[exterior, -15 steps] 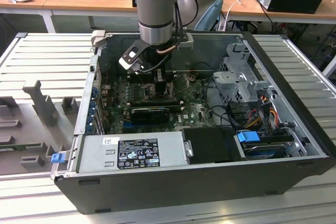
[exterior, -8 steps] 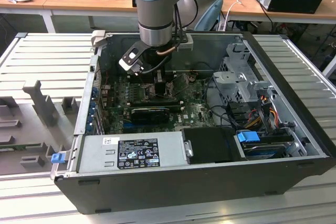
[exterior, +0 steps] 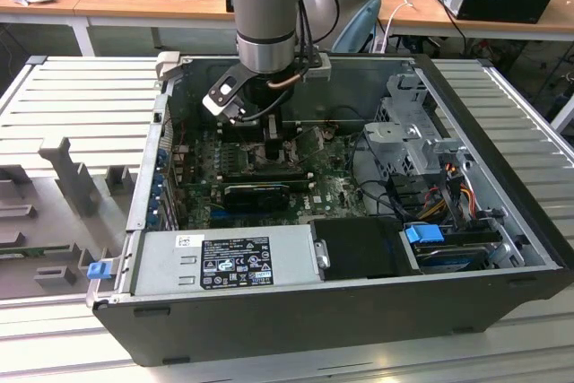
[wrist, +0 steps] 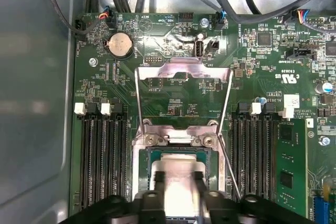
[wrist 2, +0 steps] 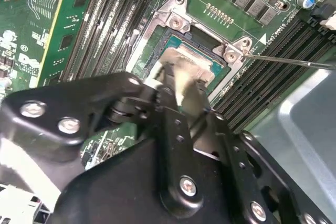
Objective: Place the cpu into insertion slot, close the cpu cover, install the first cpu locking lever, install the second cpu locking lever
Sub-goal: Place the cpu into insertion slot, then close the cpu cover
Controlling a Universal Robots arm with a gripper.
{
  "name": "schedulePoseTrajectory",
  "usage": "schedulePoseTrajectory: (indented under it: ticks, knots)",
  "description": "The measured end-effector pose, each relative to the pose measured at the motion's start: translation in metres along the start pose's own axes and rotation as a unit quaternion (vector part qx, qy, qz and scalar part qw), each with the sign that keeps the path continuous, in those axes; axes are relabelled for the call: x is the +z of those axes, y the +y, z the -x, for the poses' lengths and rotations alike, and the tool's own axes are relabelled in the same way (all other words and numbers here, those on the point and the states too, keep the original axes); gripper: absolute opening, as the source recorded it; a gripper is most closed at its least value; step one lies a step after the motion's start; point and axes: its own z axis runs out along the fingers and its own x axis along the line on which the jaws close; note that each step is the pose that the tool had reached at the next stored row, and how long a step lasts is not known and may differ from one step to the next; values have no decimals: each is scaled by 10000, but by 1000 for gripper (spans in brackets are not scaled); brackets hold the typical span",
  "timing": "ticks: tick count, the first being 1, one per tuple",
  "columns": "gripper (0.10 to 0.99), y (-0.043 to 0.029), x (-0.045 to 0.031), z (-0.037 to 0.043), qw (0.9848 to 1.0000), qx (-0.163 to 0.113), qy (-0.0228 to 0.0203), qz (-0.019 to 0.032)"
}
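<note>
From where I stand, the arm reaches down into the open black metal computer case (exterior: pixel 359 311), which lies on its side on the ribbed grey bench (exterior: pixel 81 96). Its black pincer (exterior: pixel 269 136) hangs low over the green motherboard (wrist: pixel 105 77).

The job looks to be in its first step. In the first wrist view the cpu cover (wrist: pixel 184 72), a thin silver-grey metal frame with a big square window, lies flipped back from its hinge, and the board shows through the window. A thin wire locking lever (wrist: pixel 231 171) angles away beside the socket, unlatched; in the second wrist view it (wrist 2: pixel 289 60) sticks out over the long black memory slots (wrist: pixel 102 156). So the cover and both levers are, I judge, yet to be dealt with.

The cpu (wrist: pixel 178 179), a small flat square chip with a silver-grey face, sits squarely over the square black insertion slot (wrist: pixel 140 177), either seated or just above it; I cannot tell which. The pincer (wrist: pixel 179 176) is directly on top of it, both fingers over its top face. As far as I can judge, it is not clamped on the chip. The second wrist view shows the same, with the cpu (wrist 2: pixel 186 61) directly under the pincer (wrist 2: pixel 179 80).
</note>
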Motion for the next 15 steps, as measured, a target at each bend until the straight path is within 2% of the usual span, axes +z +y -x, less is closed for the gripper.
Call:
schedulePoseTrajectory:
  ticks: [1, 2, 3, 4, 9, 15]
  knots:
    - [282, 1, -11, 0, 10000, 0, 0, 0]
    - [282, 2, -21, 0, 10000, 0, 0, 0]
    - [161, 3, -35, -1, 10000, 0, 0, 0]
    - [106, 5, -64, -1, 10000, 0, 0, 0]
    - [106, 12, -157, -2, 10000, 0, 0, 0]
    - [106, 18, -218, -3, 10000, 0, -2, 0]
